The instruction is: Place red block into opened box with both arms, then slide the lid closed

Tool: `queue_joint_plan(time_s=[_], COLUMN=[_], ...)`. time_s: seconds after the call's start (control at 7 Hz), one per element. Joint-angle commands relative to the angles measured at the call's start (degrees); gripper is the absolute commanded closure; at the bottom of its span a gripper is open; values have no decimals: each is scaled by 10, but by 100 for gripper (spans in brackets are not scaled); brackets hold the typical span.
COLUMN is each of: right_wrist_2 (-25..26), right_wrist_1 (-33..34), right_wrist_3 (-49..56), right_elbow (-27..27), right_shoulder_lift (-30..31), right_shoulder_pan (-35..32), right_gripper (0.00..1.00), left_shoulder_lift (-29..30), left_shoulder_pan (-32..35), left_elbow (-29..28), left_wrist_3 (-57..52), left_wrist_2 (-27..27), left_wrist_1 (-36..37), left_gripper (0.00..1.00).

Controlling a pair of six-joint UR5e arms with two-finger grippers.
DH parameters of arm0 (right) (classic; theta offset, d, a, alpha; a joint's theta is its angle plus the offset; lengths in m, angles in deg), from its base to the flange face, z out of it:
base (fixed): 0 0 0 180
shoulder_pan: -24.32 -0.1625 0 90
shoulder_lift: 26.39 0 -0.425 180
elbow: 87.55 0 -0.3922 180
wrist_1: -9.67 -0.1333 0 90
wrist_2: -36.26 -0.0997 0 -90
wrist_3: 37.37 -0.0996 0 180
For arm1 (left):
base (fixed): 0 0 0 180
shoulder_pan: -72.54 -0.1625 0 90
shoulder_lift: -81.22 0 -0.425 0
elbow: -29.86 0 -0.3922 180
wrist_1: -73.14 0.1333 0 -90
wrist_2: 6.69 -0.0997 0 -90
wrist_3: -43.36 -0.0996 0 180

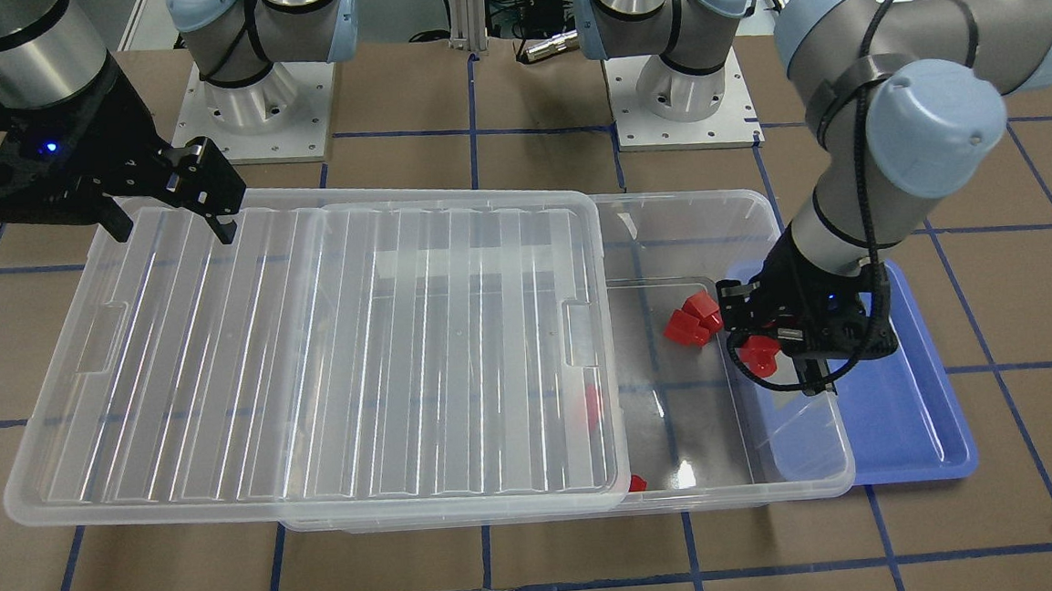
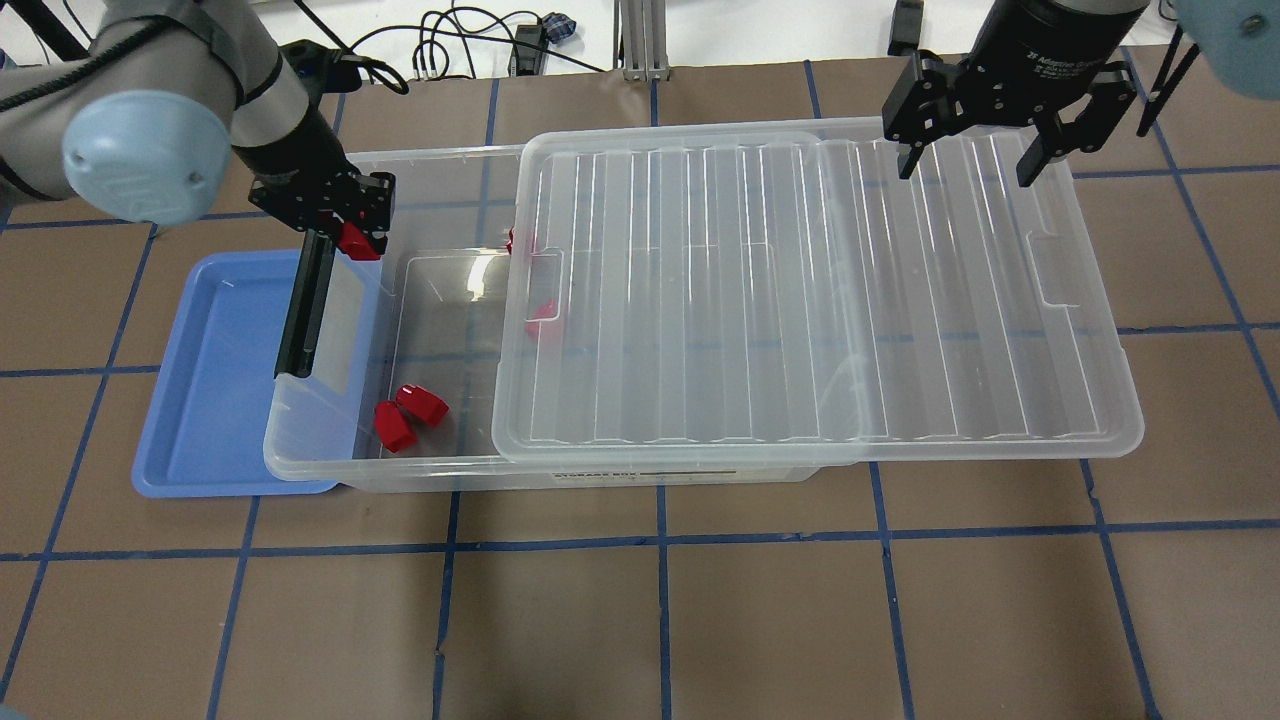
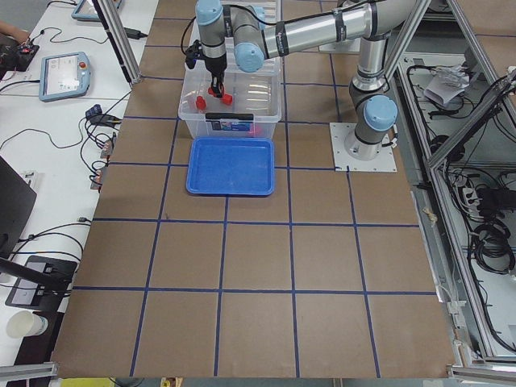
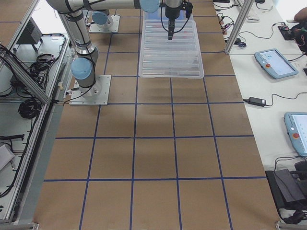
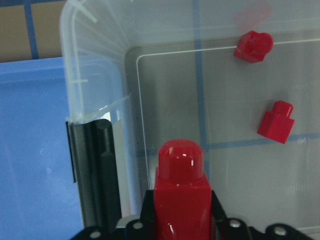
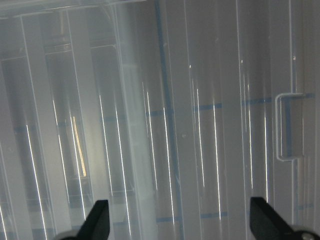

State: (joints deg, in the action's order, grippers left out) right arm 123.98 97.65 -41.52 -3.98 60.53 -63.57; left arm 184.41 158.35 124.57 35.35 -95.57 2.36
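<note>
My left gripper (image 2: 350, 232) is shut on a red block (image 2: 354, 240), which hangs just inside the short end wall of the clear box (image 2: 330, 468), beside its black latch bar (image 2: 305, 310). In the left wrist view the held red block (image 5: 180, 192) fills the lower middle, between the jaws. Two more red blocks (image 2: 410, 415) lie on the uncovered box floor. The ribbed clear lid (image 2: 800, 300) is slid sideways and covers most of the box. My right gripper (image 2: 968, 160) hovers open over the lid's far corner, holding nothing.
A blue tray (image 2: 210, 400) lies beside the box's latch end, partly under it. Other red blocks show dimly beneath the lid edge (image 2: 540, 312). The lid overhangs the box on my right. Brown table with blue tape lines lies all around.
</note>
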Motion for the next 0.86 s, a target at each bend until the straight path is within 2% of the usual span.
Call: queue_joint_plan(time_s=[0.0, 0.14, 0.57, 0.71], right_wrist_2=[-4, -4, -4, -4], right_wrist_1=[0, 0, -1, -1], right_wrist_3=[-1, -2, -2, 0], right_elbow=[0, -1, -1, 0], right_shoulder_lift=[-1, -2, -1, -1], right_shoulder_pan=[0, 0, 1, 1], right_gripper=[0, 0, 0, 0], left_shoulder_lift=[9, 17, 30, 31], left_shoulder_pan=[27, 27, 26, 24], left_elbow=[100, 131, 162, 171], left_wrist_3=[41, 45, 52, 49], left_wrist_2=[-1, -1, 3, 4], left_wrist_1=[158, 213, 224, 225], left_gripper=[100, 100, 100, 64])
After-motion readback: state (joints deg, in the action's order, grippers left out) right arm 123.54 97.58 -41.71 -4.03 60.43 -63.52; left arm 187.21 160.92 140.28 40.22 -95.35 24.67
